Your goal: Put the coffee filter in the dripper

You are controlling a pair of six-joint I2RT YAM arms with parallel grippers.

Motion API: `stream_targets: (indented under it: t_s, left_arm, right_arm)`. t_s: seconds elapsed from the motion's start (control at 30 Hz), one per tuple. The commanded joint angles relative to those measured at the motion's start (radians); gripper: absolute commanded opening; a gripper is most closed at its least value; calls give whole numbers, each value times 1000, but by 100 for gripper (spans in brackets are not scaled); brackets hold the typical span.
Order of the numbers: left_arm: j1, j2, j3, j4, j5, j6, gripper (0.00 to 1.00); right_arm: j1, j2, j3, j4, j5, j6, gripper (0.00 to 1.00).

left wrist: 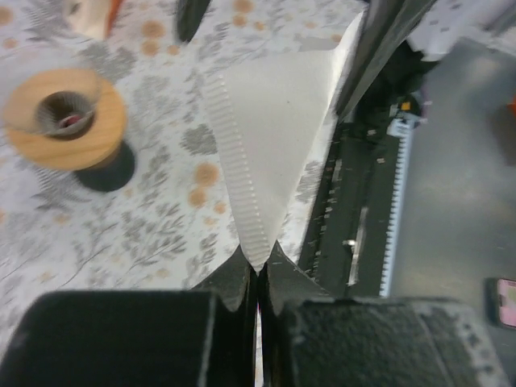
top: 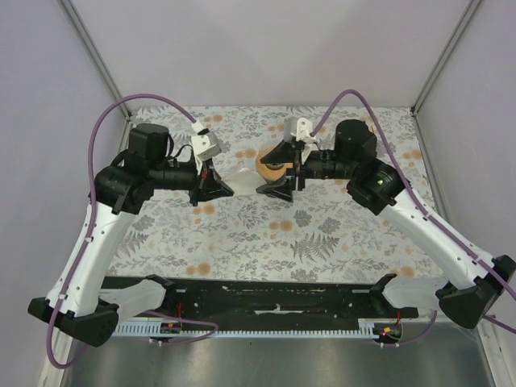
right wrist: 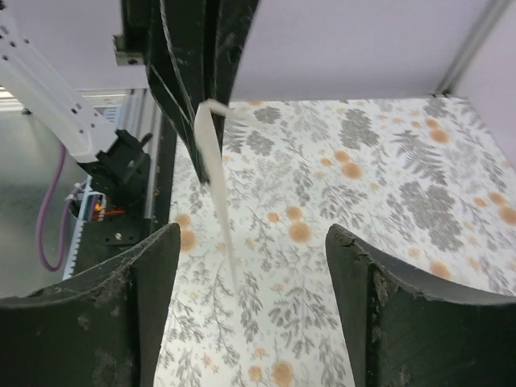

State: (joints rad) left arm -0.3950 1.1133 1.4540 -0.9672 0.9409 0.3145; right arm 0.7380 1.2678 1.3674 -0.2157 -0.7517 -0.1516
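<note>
Floral cloth (top: pixel 339 234) covered the table, with plain pale walls (top: pixel 242 48) around it. From above, the left gripper (top: pixel 224 187) and the right gripper (top: pixel 260 173) faced each other near the far middle, with the coffee filter (top: pixel 242 176) between them. The dripper (top: pixel 272 167) stood just right of the filter, on the table well below the right fingers. In the left wrist view, the left jaws were pinched together on the filter's pointed tip. The white fan spread away from them, and the dripper sat to the left on a dark base (left wrist: pixel 109 171). In the right wrist view, the right jaws stood wide apart, gripping nothing — the filter hung edge-on ahead of them, clamped in the other arm's fingers.
</note>
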Motion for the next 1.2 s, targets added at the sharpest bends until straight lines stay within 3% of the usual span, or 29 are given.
stream_targets:
  t_s: [0.0,0.13,0.23,0.5,0.7,0.9,0.97,1.07,1.17]
  left_arm:
    - [-11,-15,94,-80,-350,144,2]
    - [-18,-47,151,-171,-569,390,2]
    - [-22,-84,169,-185,-626,488,2]
    - [-36,-76,128,-101,-407,206,2]
    - [-42,-101,46,-4,-383,160,2]
    - [-51,-86,59,42,-324,112,2]
    - [-54,-84,48,45,-312,109,2]
    - [-56,-87,26,48,-294,106,2]
    - [-56,-87,20,51,-260,94,2]
  right_arm:
    - [-80,-106,-53,18,-80,20,82]
    - [-83,-131,-53,-45,-107,-31,87]
    - [-81,-133,-47,-45,-144,-19,87]
    - [-75,-101,-90,125,-166,29,82]
    - [-65,-29,-59,263,-233,106,82]
    - [-52,85,28,246,-248,95,78]
    - [-51,113,45,249,-274,107,69]
    - [-48,139,55,277,-346,135,38]
    - [-46,148,48,273,-368,121,13]
